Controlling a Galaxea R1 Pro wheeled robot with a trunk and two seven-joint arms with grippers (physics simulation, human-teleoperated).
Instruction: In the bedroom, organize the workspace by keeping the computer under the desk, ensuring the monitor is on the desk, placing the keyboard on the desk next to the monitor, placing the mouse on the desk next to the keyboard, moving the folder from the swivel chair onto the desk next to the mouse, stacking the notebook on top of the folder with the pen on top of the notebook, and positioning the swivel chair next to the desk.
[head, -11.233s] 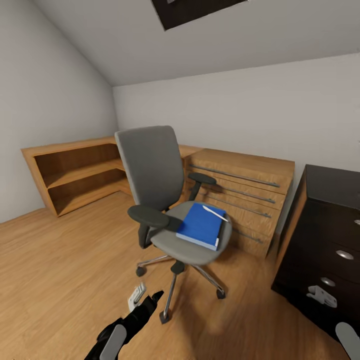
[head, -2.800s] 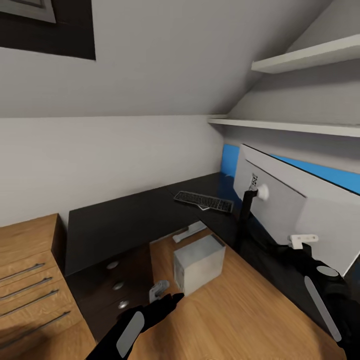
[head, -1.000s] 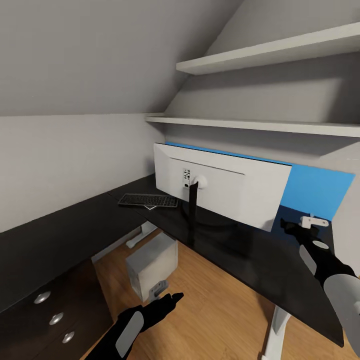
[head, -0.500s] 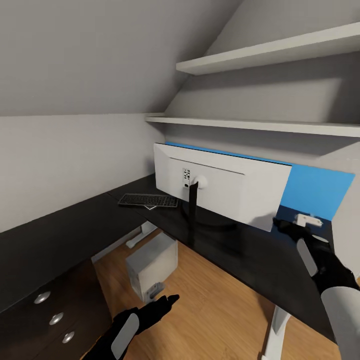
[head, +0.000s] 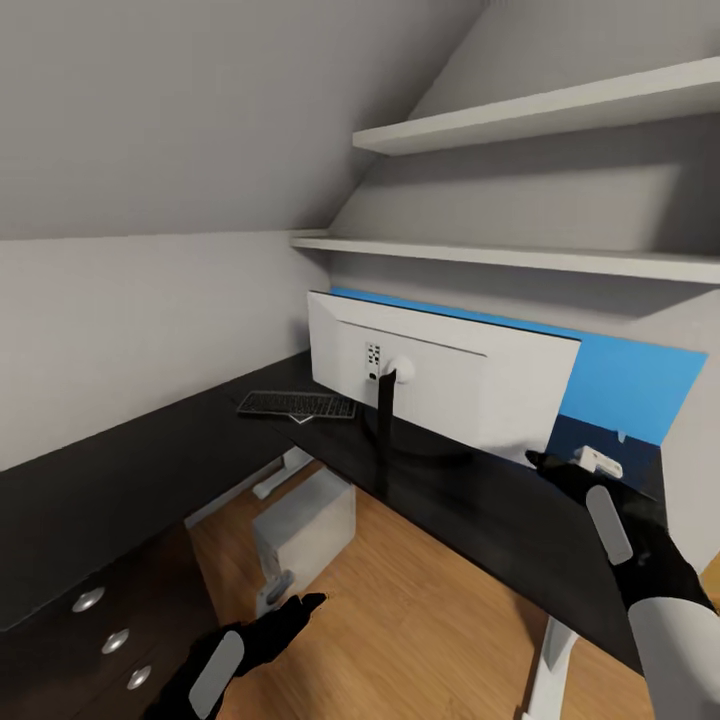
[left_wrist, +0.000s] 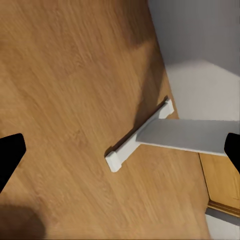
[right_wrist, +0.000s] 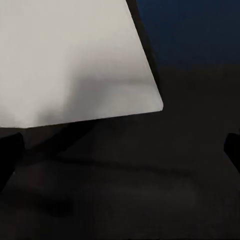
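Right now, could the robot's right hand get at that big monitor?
Probably yes: the right hand hovers open over the desk just short of the monitor's lower corner, with nothing between them.

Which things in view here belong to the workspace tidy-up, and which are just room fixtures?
Job: monitor standing on the desk; keyboard on the desk beside it; computer on the floor under the desk.

Not part of it: two wall shelves, blue wall panel, wood floor.
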